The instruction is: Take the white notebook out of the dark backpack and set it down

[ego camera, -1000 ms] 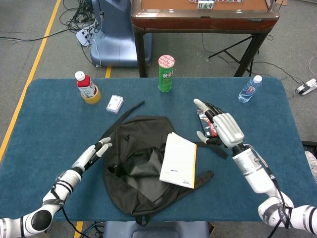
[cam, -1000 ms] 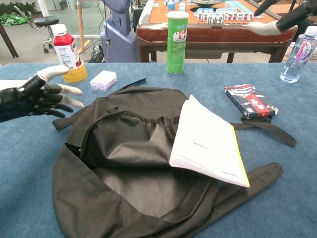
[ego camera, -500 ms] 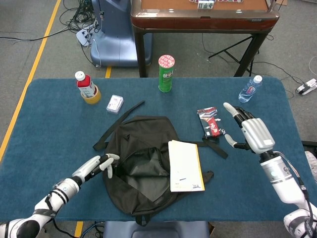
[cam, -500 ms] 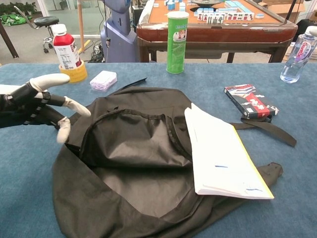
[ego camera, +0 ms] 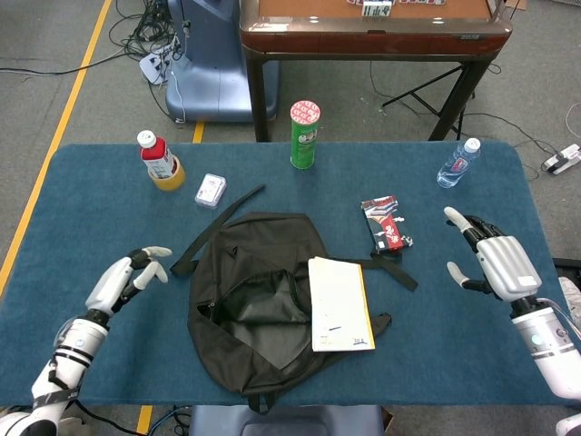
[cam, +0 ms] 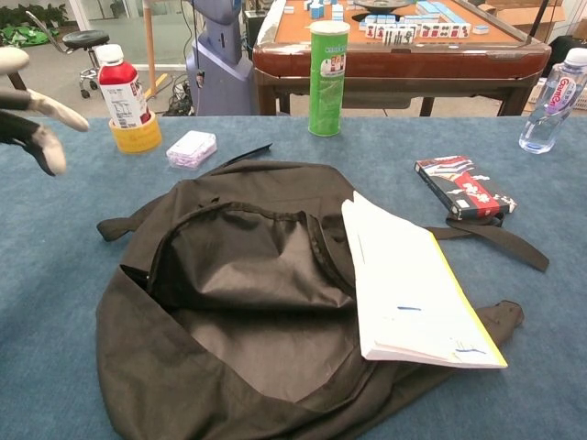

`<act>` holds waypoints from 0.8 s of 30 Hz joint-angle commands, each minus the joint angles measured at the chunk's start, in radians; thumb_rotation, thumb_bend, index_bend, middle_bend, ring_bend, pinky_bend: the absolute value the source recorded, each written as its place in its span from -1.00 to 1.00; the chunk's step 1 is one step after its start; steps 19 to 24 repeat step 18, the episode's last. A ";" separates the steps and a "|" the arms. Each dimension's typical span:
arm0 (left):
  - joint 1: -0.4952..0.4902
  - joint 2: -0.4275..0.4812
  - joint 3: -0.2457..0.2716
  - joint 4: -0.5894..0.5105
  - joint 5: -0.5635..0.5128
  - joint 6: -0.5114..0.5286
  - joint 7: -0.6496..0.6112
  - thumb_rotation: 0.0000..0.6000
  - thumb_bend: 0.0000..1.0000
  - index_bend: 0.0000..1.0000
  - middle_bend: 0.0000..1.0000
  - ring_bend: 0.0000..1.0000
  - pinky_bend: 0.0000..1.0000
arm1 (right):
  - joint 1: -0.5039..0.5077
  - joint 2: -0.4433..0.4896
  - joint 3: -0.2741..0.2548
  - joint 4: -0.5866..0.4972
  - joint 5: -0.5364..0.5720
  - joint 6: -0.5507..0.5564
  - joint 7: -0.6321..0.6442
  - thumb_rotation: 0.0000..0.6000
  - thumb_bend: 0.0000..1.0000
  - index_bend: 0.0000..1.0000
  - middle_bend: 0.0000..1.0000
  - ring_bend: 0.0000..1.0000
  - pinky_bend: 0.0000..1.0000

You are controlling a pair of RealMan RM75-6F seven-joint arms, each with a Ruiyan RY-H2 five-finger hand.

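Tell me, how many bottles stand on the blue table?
2. A red-labelled bottle stands at the far left corner, and a clear water bottle at the far right. None seems hidden.

A blue-clothed table (ego camera: 82,227) fills the lower frame. Behind it, grey carpet floor (ego camera: 64,100) with a yellow line (ego camera: 68,109), cables (ego camera: 136,27) upper left, and a wooden mahjong table (ego camera: 372,32) at top.

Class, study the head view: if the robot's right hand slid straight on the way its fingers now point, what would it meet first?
The right fingers point left and slightly up across bare table. The red-and-black card box lies roughly in that line and would probably be met first, though depth is unclear.
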 commanded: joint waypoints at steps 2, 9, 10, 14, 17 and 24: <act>0.080 -0.021 0.022 0.086 0.099 0.151 0.016 -0.32 -0.60 -0.36 -0.02 -0.21 -0.87 | -0.060 0.004 -0.037 0.019 -0.025 0.057 -0.004 1.00 -0.09 -0.62 -0.41 -0.55 -0.38; 0.151 -0.043 0.065 0.183 0.161 0.296 0.101 0.28 -0.59 -0.36 -0.10 -0.27 -0.87 | -0.151 -0.009 -0.076 0.051 -0.043 0.147 -0.011 1.00 0.02 -0.39 -0.27 -0.41 -0.27; 0.159 -0.044 0.073 0.193 0.166 0.308 0.114 0.32 -0.59 -0.36 -0.12 -0.29 -0.87 | -0.163 -0.011 -0.082 0.054 -0.046 0.158 -0.015 1.00 0.02 -0.38 -0.27 -0.40 -0.25; 0.203 -0.046 0.111 0.219 0.189 0.365 0.181 0.52 -0.59 -0.36 -0.18 -0.33 -0.87 | -0.216 -0.030 -0.105 0.067 -0.052 0.203 -0.025 1.00 0.02 -0.36 -0.26 -0.39 -0.22; 0.235 -0.055 0.131 0.227 0.210 0.415 0.224 0.62 -0.59 -0.36 -0.19 -0.35 -0.87 | -0.247 -0.042 -0.111 0.073 -0.039 0.223 -0.013 1.00 0.02 -0.35 -0.25 -0.39 -0.22; 0.243 -0.059 0.136 0.229 0.216 0.428 0.234 0.64 -0.59 -0.37 -0.20 -0.35 -0.87 | -0.254 -0.044 -0.112 0.074 -0.035 0.225 -0.007 1.00 0.02 -0.35 -0.25 -0.39 -0.22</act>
